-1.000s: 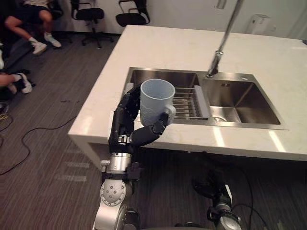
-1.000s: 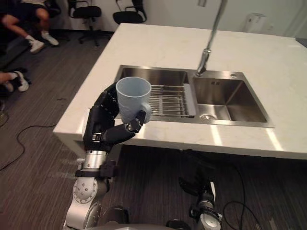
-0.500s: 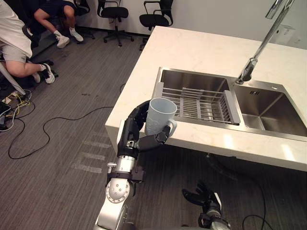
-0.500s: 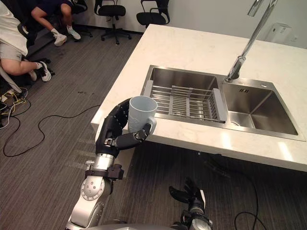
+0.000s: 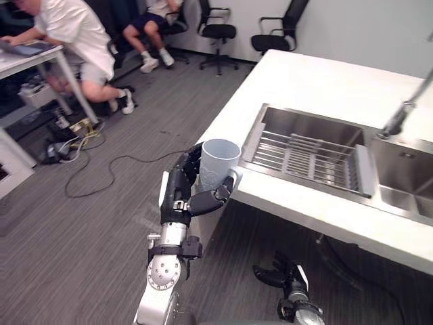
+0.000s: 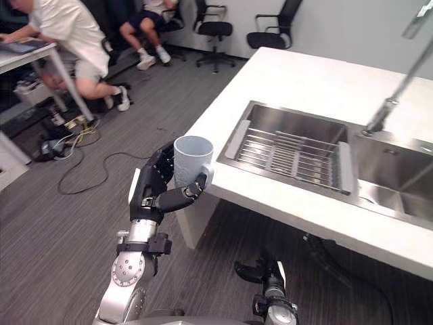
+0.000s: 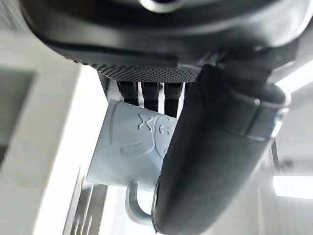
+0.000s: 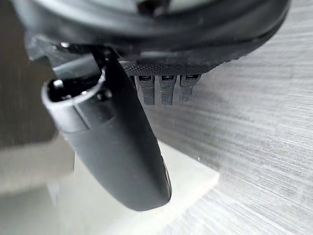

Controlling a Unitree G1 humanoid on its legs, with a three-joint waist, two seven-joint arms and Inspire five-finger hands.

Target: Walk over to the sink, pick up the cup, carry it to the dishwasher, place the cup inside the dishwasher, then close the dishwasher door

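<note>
1. The cup (image 5: 218, 162) stands upright in the left hand (image 5: 177, 196). Its long axis is vertical and its open mouth points straight up.
2. The cup's handle sits low on the side by the thumb, as the left wrist view shows, on the side turned toward the sink (image 5: 304, 125).
3. The left fingers (image 5: 191, 161) curl round the far side of the cup and the thumb presses the near side, so the hand grips it firmly.
4. The cup is in the air, clear of the sink, by the countertop (image 5: 318, 81) corner nearest the sink's rack basin. I cannot tell whether it is over the countertop edge or just off it.
5. The right hand (image 5: 279, 276) hangs low over the carpeted floor (image 5: 101, 223), below the sink's front edge. Its fingers are loosely spread and hold nothing.
6. Counted: one pale blue cup and one steel sink with two basins.
7. One wire rack (image 5: 308, 157) lies across the sink basin nearer the cup, and one faucet (image 5: 399, 120) rises behind the sink.
8. Well beyond the sink, across the floor, stand two empty black office chairs (image 5: 220, 30) (image 5: 277, 40).
9. Two seated people are there too: one in a white shirt (image 5: 71, 30), and one further back (image 5: 152, 20).
</note>
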